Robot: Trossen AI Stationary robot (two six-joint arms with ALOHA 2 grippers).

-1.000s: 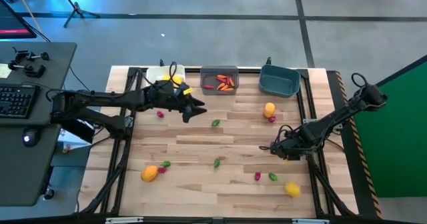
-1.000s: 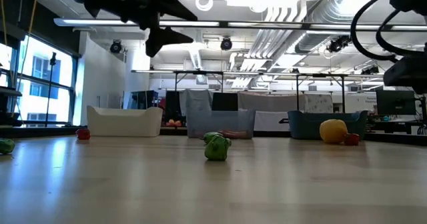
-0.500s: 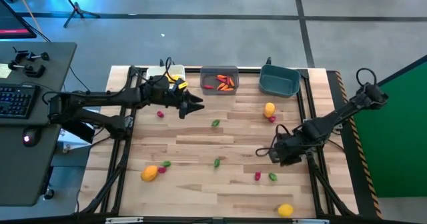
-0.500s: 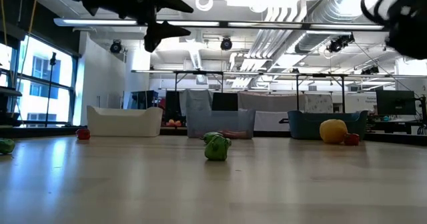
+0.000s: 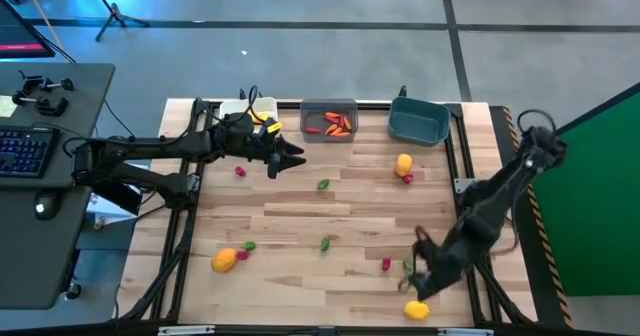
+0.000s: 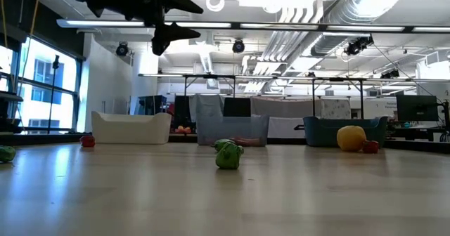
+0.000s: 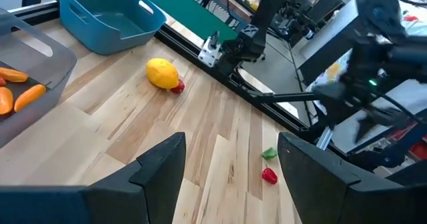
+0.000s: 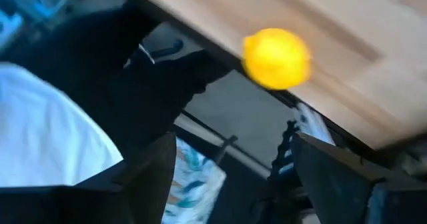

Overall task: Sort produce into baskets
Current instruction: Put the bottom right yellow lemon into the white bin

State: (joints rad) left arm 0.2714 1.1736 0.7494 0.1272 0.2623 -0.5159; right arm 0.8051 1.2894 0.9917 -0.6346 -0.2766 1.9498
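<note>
Since a second ago the lemon (image 5: 416, 310) has rolled from mid-right of the bench toward the near edge, and my right arm has swung down after it. My right gripper (image 5: 419, 279) now hangs just beside it, fingers spread wide, holding nothing. In the right wrist view the lemon (image 8: 276, 58) sits at the very lip of the bench (image 5: 300, 216), apart from both fingers.

Handling, as I judge it: a light, hard, smooth toy, round, so it rolls at a touch and will squirt out of a shallow pinch. Best hold is across its middle, fingers low on both sides. Any approach from the bench side risks knocking it off.

Other produce lies loose: a second lemon (image 5: 403, 163) with a red bit touching it near the teal bin (image 5: 418, 122), an orange fruit (image 5: 224, 261) at near left, green bits (image 5: 323, 185) mid-bench. Carrots (image 5: 332, 125) are already in the grey bin (image 5: 329, 119); the white bin (image 5: 240, 109) is partly under my left arm.

My left gripper (image 5: 292, 161) waits in front of the white bin, raised off the bench, fingers apart and empty.
</note>
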